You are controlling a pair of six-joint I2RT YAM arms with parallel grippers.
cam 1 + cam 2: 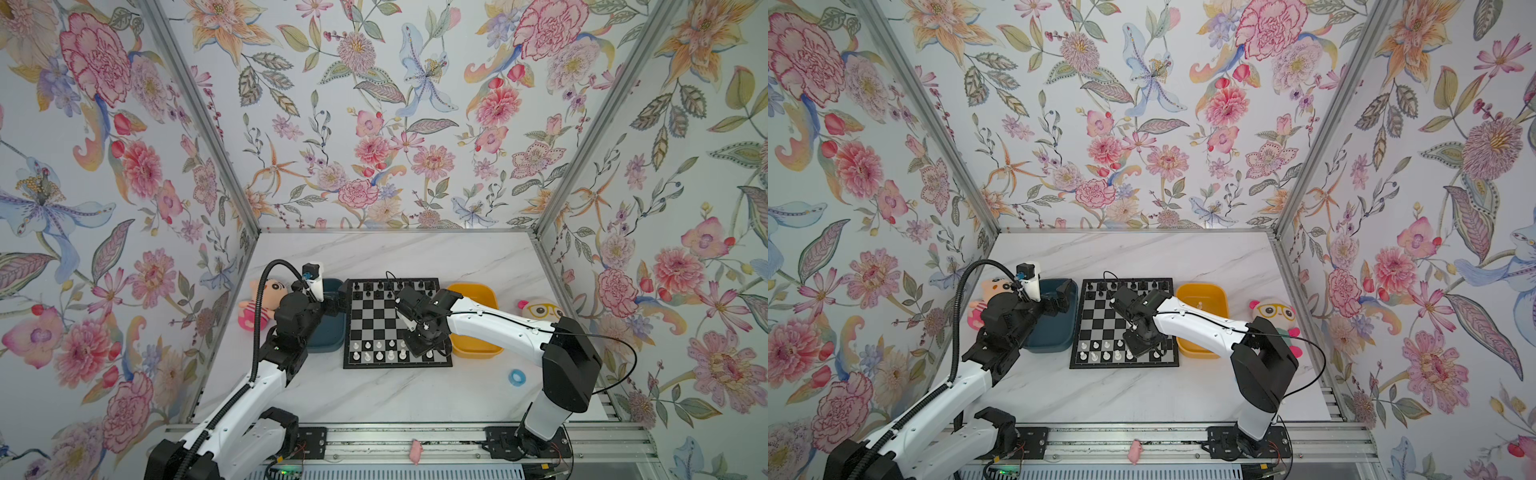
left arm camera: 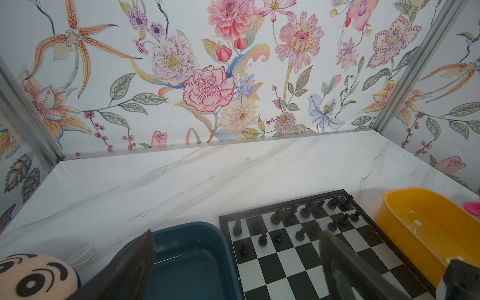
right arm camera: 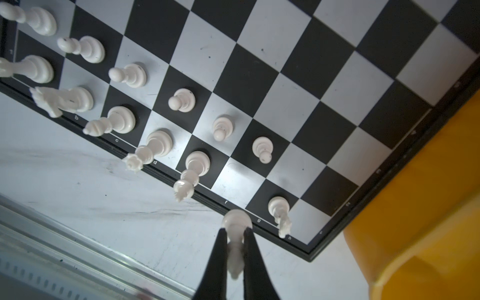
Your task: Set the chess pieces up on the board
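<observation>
The board (image 1: 374,324) (image 1: 1100,320) lies mid-table between two trays. Several white chess pieces (image 1: 379,345) (image 1: 1106,345) (image 3: 181,100) stand in its two nearest rows. My right gripper (image 3: 235,231) (image 1: 428,347) points down over the board's near edge. It is shut on a tall white piece (image 3: 237,219), which hangs just above the border by the letters f and g. My left gripper (image 2: 236,232) (image 1: 1061,299) is open and empty, hovering above the teal tray's rim and the board's far left corner (image 2: 285,259).
Black chessmen (image 2: 291,215) (image 1: 388,286) fill the far rows. The dark teal tray (image 1: 328,345) (image 2: 187,226) sits left of the board. The yellow tray (image 1: 478,349) (image 2: 389,220) on the right holds a small white piece (image 1: 1199,305). Plush toys (image 1: 262,307) (image 1: 538,309) flank the trays. A blue ring (image 1: 516,377) lies front right.
</observation>
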